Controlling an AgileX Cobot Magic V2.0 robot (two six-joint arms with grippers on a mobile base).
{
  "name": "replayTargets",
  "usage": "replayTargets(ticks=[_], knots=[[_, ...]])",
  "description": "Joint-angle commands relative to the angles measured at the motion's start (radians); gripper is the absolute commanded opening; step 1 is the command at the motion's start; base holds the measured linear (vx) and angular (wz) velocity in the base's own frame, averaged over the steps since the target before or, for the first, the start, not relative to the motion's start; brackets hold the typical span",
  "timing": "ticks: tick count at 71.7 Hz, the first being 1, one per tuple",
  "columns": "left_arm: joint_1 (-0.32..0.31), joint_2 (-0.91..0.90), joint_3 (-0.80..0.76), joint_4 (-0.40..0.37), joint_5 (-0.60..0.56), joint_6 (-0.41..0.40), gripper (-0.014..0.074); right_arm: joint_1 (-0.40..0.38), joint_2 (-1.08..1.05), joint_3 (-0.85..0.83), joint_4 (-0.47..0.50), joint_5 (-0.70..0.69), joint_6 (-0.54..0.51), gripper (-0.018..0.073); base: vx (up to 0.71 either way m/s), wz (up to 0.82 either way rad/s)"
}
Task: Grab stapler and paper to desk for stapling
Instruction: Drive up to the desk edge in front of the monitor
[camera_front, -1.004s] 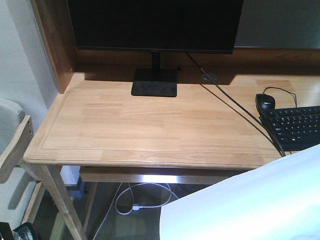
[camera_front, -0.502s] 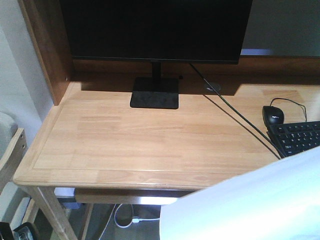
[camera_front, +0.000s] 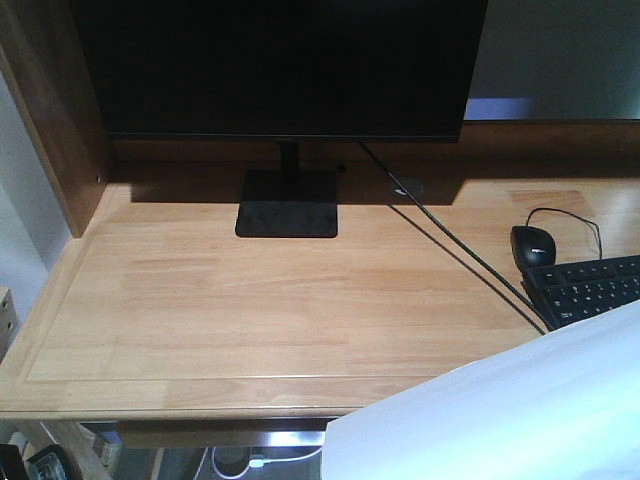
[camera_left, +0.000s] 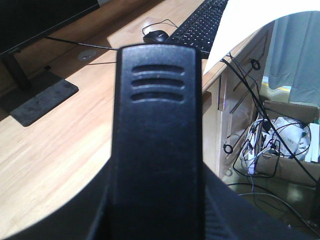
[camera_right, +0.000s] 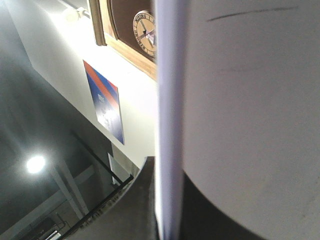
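The desk (camera_front: 250, 300) fills the front view as a light wood top with a grooved border. It also shows in the left wrist view (camera_left: 60, 145). My left gripper (camera_left: 157, 205) is shut on the black stapler (camera_left: 157, 115), whose ribbed end points out over the desk's front part. My right gripper (camera_right: 170, 212) is shut on the white paper (camera_right: 250, 100), seen edge-on between the dark fingers. The paper (camera_front: 500, 410) covers the front view's lower right corner, over the desk's front right edge. It also shows in the left wrist view (camera_left: 250, 20).
A black monitor (camera_front: 280, 70) on a flat stand (camera_front: 287, 215) sits at the back. A black mouse (camera_front: 533, 243) and keyboard (camera_front: 590, 285) lie at the right, with a cable (camera_front: 450, 250) running across. A box with cables (camera_left: 285, 150) sits on the floor right of the desk.
The view has moved closer to the desk, which now fills more of the frame and sits lower. The paper stays in the lower right corner.
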Motion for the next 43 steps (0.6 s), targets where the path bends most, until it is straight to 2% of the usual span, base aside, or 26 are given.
replayTargets(ticks=[1, 43], knots=[[0.000, 0.009, -0.027, -0.043, -0.098, -0.001, -0.0006, -0.001, 0.014, -0.027, 0.010, -0.048, -0.006, -0.0003, 0.06, -0.05], [0.000, 0.009, -0.027, -0.043, -0.091, -0.001, -0.0006, -0.001, 0.014, -0.027, 0.010, -0.048, -0.006, -0.0003, 0.01, -0.01]])
